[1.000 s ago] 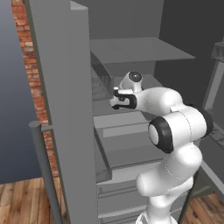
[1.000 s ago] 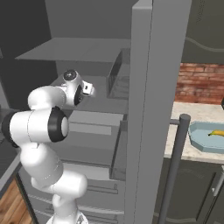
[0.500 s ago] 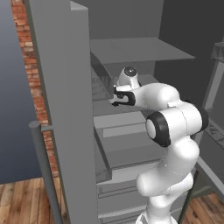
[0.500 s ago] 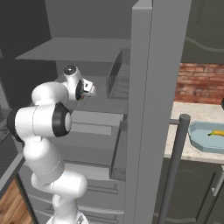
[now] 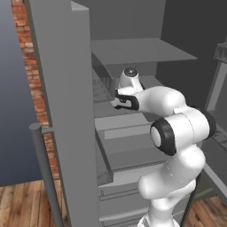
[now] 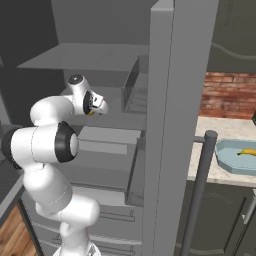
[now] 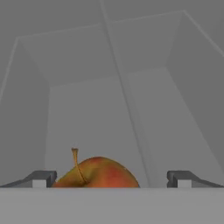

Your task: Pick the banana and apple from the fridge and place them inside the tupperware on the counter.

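The red-orange apple (image 7: 98,173) with its stem up lies on a grey surface inside the fridge (image 5: 133,53), low in the hand view. My gripper (image 7: 111,178) is open, and its two fingertips (image 7: 40,178) stand wide on either side of the apple without touching it. From the base views, the gripper (image 5: 116,101) (image 6: 102,107) reaches in at mid-shelf height. The banana (image 6: 247,151) lies in the light-blue tupperware (image 6: 231,161) on the beige counter (image 6: 215,126) to the right of the fridge.
The open fridge door (image 6: 170,125) with its long handle (image 6: 197,195) stands between the arm and the counter. A clear door bin (image 6: 134,92) hangs beside the gripper. Drawers (image 5: 126,155) sit below the shelf. A red brick wall (image 6: 227,95) backs the counter.
The top of the wrist has risen slightly. The jaws stay wide. Banana and tupperware have not moved.
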Controlling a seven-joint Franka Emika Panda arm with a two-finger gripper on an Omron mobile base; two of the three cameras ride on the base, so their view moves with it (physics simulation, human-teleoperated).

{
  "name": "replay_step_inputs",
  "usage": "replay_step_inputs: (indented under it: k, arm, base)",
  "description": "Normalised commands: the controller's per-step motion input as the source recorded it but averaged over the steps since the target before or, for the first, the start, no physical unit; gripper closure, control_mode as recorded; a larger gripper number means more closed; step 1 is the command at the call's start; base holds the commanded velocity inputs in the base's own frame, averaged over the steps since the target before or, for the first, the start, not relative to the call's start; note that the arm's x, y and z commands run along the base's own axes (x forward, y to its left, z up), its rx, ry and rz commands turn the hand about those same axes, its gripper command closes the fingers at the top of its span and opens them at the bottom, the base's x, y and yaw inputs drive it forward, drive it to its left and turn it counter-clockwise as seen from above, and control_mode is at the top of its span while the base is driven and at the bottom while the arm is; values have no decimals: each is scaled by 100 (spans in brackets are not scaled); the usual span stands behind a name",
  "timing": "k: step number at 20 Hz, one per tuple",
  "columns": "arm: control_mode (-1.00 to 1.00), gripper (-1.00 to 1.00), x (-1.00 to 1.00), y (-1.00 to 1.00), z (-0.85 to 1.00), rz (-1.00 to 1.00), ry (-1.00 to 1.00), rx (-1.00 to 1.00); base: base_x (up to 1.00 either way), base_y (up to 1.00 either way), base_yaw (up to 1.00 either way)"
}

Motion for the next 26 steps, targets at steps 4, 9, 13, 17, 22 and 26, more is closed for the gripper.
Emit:
replay_step_inputs:
  k: [4, 9, 13, 17, 22, 26]
  arm:
    - [-100, -100, -9, 5, -40, -3, 0, 0]
    - [-100, -100, -1, 3, -56, -4, 0, 0]
    - [-100, 100, -27, 20, -95, -6, 6, 0]
    - [-100, 100, -13, 19, -77, -6, 4, 0]
    - [-100, 100, -14, 16, -54, -6, 2, 0]
    - [-100, 100, -1, 0, 0, 0, 0, 0]
  base:
    - [0, 0, 0]
    - [0, 0, 0]
    - [0, 0, 0]
    - [0, 0, 0]
    - [0, 0, 0]
    - [0, 0, 0]
